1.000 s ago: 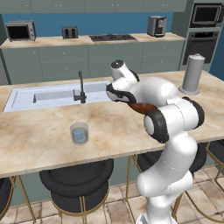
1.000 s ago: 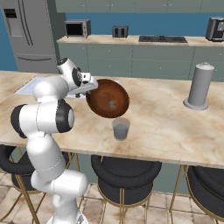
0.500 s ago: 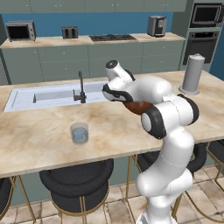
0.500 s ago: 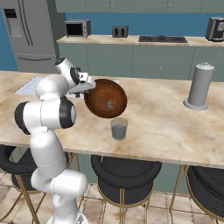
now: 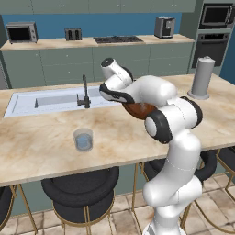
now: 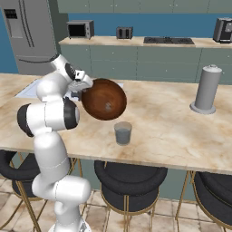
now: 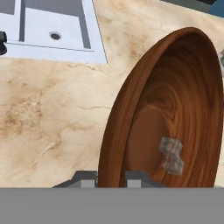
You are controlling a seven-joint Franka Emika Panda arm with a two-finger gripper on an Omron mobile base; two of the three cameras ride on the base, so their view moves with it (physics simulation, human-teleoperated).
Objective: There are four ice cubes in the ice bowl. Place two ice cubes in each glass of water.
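The wide, shallow, reddish-brown wooden ice bowl (image 6: pixel 104 99) is held off the marble bench (image 6: pixel 172 127), steeply tilted, by the end effector (image 7: pixel 111 177), whose fingers pinch the rim narrowly at its upper edge. Two small translucent ice cubes (image 7: pixel 171 154) cling low on the dark inner wall. A short clear glass of water (image 6: pixel 123 132) stands below, near the bench's front edge. The bowl looks rigid and light, so the rim suits a pinch; the cubes likely slide freely and may spill together.
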